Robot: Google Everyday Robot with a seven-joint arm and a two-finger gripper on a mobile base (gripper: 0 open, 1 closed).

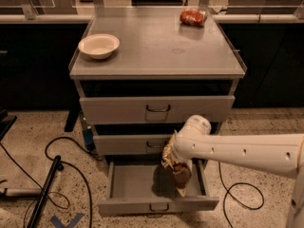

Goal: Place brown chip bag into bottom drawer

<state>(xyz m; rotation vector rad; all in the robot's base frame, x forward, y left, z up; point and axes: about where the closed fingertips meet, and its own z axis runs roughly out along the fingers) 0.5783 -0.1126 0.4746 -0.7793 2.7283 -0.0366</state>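
Observation:
The brown chip bag (176, 168) hangs upright from my gripper (172, 152), over the right half of the open bottom drawer (133, 184). The bag's lower end reaches down to about the drawer's tray; whether it touches I cannot tell. My white arm (237, 151) comes in from the right and its wrist hides the gripper's tips. The drawer is pulled out, a wide shallow grey tray with a low front panel and small loop handle (159, 207).
Two more grey drawers (156, 109) sit above, partly pulled out. On the cabinet top are a white bowl (99, 45) and a red snack bag (193, 16). Black cables (66, 160) and a dark pole (45, 191) lie on the floor at left.

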